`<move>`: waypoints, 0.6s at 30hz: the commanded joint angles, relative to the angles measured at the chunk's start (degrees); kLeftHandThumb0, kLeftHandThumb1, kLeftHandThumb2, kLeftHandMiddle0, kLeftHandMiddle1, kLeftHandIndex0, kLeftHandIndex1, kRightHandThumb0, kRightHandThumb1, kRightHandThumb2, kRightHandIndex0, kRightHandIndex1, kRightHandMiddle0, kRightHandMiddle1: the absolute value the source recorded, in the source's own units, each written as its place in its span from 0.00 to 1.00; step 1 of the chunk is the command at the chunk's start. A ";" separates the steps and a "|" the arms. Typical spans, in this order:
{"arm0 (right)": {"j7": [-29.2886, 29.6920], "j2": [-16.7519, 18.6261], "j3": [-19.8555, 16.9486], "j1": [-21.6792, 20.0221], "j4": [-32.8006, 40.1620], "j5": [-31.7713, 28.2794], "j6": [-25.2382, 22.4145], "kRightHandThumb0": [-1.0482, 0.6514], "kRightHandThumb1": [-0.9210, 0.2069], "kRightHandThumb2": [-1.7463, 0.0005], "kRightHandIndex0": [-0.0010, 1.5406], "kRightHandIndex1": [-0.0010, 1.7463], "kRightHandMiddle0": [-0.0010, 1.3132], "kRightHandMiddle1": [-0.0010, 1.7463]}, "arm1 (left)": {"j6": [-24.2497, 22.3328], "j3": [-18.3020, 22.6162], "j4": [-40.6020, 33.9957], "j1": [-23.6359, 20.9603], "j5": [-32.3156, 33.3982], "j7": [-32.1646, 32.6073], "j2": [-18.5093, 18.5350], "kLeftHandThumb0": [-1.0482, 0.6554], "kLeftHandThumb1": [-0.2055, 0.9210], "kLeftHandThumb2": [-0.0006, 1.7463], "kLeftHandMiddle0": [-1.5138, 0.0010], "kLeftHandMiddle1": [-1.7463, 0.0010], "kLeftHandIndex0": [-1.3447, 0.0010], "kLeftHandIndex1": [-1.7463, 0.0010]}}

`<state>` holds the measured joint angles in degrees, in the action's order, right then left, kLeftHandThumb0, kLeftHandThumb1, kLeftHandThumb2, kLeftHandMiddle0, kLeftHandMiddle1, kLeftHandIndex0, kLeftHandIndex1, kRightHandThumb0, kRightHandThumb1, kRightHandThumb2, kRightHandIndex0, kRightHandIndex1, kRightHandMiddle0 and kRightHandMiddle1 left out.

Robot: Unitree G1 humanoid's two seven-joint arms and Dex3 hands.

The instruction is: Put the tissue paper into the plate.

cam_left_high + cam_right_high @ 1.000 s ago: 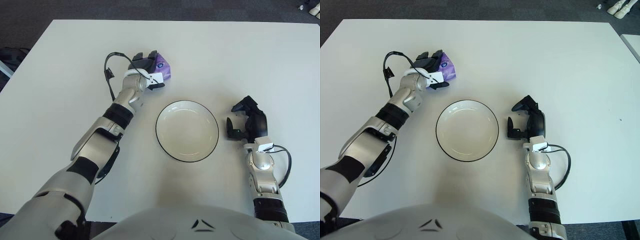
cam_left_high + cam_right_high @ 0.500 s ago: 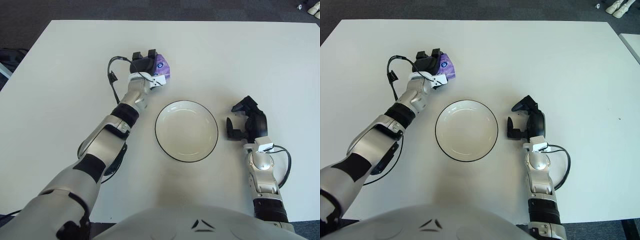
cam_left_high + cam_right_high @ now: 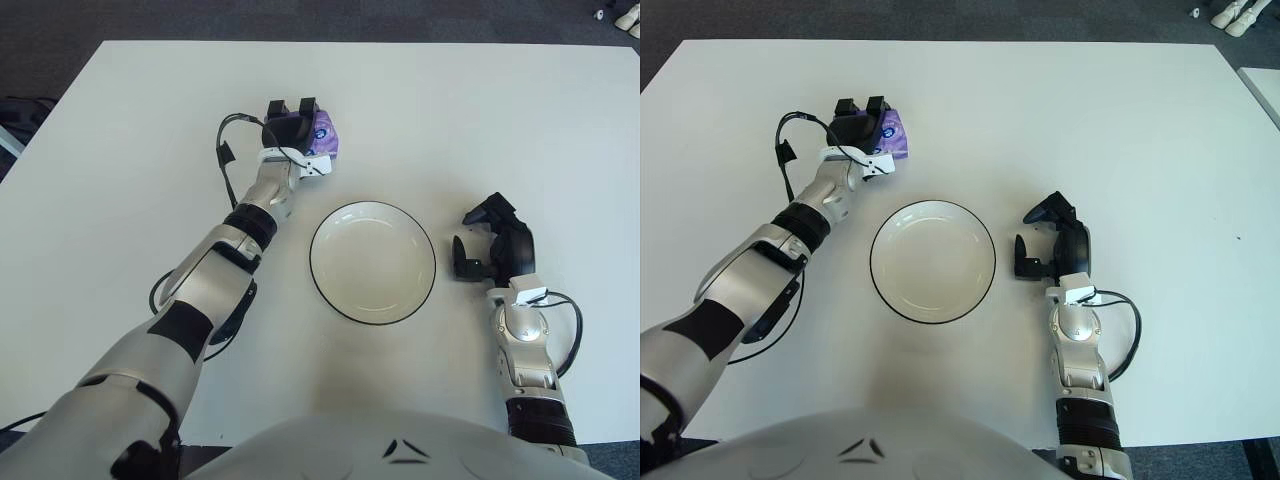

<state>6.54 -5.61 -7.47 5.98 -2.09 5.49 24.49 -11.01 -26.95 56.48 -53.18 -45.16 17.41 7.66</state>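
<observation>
From the head camera I see my left arm stretched out across the white table (image 3: pixel 520 120), reaching to the far left of the plate (image 3: pixel 373 262). The left hand (image 3: pixel 290 138) sits on the purple tissue packet (image 3: pixel 325 143), its dark fingers (image 3: pixel 859 108) curled over the left and far sides of the packet; only the right part of the purple wrapper shows past them. It looks like a closed grasp, though from this angle I cannot tell whether the packet is lifted or still touching the table — the hand covers its underside. A black cable (image 3: pixel 224 160) loops out from the wrist on the left.

The tissue packet is well clear of the plate, on the far-left side of it, not over the rim. The plate is a white round dish with a thin dark edge, lying flat near the middle of the table, a little toward me, with nothing in it.

My right hand (image 3: pixel 494 240) shows just beside the plate on its right, apart from the rim. Its black fingers (image 3: pixel 1049 211) are loosely bent with a clear gap between them and hold nothing. Another black cable (image 3: pixel 570 330) curves off the right wrist, nearer to me.

Dark carpet (image 3: pixel 300 18) runs along the far edge of the table.
</observation>
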 commanded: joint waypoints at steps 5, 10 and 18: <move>-0.19 0.31 -0.26 2.15 -0.77 -0.42 -1.52 0.61 0.82 0.05 0.59 0.94 0.46 1.00 | 2.13 -0.71 4.27 8.68 2.34 -1.05 1.06 0.61 0.12 0.98 0.37 0.08 0.50 0.00; -0.20 0.39 -0.22 2.21 -0.77 -0.48 -1.40 0.61 0.83 0.05 0.59 0.93 0.46 1.00 | 4.16 -0.11 3.68 9.33 3.69 0.14 1.92 0.61 0.11 0.99 0.36 0.07 0.50 0.00; -0.50 0.59 -0.09 2.41 -0.46 -0.93 -1.48 0.61 0.83 0.04 0.59 0.94 0.46 1.00 | 10.44 4.38 3.02 10.37 8.89 2.33 3.10 0.61 0.10 0.99 0.36 0.08 0.49 0.00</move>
<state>6.47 -5.53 -7.43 5.98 -1.74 5.41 24.53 -1.38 -23.65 55.86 -50.95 -39.10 21.74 9.90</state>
